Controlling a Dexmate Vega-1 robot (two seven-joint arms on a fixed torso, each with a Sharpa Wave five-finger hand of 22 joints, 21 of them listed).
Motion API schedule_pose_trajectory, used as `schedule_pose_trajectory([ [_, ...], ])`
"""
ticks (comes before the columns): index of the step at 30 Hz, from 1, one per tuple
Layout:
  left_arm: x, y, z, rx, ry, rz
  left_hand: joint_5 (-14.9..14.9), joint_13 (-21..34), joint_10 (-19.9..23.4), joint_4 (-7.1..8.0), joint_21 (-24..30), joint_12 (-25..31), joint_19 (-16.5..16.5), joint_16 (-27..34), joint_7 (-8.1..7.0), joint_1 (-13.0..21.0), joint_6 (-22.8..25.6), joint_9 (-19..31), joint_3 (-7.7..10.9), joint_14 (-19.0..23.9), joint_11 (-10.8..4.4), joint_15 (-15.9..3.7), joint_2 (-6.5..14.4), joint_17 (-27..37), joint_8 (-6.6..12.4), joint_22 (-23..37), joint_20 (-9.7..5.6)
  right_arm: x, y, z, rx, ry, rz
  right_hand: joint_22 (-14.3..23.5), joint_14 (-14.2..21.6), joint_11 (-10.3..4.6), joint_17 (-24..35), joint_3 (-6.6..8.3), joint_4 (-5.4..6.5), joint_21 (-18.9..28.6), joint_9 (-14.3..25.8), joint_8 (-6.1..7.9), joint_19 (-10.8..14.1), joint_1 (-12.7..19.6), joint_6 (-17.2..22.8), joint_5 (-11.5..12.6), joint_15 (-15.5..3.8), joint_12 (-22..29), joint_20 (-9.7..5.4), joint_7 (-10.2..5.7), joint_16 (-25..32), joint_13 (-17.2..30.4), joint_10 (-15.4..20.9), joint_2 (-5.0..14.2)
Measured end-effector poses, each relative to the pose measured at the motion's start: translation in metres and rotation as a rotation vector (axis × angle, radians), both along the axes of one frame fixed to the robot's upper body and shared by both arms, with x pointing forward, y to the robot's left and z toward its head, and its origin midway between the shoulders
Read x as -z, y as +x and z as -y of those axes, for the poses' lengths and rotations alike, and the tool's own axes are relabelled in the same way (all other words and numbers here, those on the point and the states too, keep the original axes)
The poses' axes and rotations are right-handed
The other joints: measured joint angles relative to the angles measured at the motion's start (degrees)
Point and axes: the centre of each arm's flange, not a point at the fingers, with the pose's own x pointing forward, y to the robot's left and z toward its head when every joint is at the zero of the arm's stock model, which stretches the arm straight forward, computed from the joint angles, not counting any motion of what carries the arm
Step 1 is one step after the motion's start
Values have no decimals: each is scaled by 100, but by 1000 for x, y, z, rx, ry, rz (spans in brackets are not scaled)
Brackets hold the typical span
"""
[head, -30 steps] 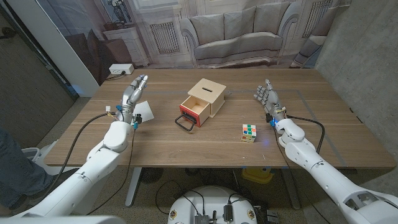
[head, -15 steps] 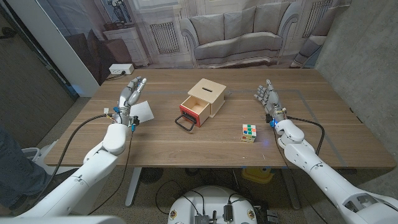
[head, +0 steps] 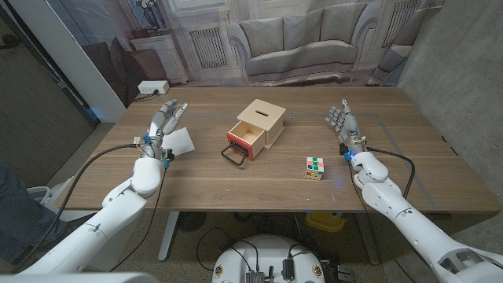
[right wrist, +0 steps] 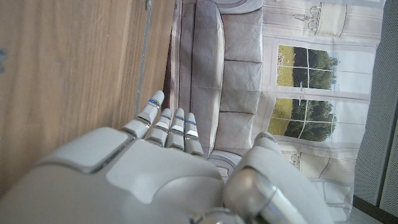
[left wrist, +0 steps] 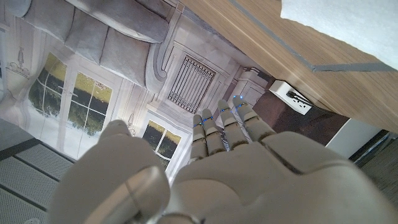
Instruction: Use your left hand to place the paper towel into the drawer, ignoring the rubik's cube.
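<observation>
Paper towel [head: 179, 141] flat on table [head: 259, 185], just beside left hand [head: 163, 122] with fingers spread, empty; drawer [head: 245, 140] pulled open; right hand [head: 343, 123] likewise spread, empty.

The worktop [head: 267, 177] shows a warm wood grain with a smooth, matt finish, and the little drawer box [head: 262, 123] on it looks like pale bare wood, its drawer front [head: 237, 147] edged in red with a dark handle that looks like metal. Beside the left hand [head: 162, 126] lies the paper towel [head: 180, 141], white, soft and matt, while the rubik's cube [head: 314, 167] gleams with glossy plastic colour tiles. Both hands, the right hand [head: 343, 126] too, wear smooth pale-grey plastic shells with a faint satin sheen on the fingers [left wrist: 224, 127].
</observation>
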Motion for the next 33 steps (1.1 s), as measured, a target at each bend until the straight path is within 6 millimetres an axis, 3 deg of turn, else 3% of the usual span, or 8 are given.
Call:
schedule_pose_trajectory([
  [16,7,-7,-3,-178,110,-10,56,0,92,-24,0,0,59,0,-69,6,92,0,-24,60,-92,-2,7,0,-1,0,-3,-2,-13,9,24,10,9,0,83,-31,0,0,0,0,-1,46,94,-23,39,0,-19,0,-31,-1,0,0,30,23],
  [33,4,-12,-5,-289,208,-31,99,-1,133,-40,0,0,110,0,-111,17,134,-1,-40,122,-133,-1,-2,24,-2,-1,-14,-5,-16,4,9,-10,8,26,92,-20,0,0,0,-42,-1,46,114,-23,69,0,-28,-1,-10,-31,0,0,82,23],
])
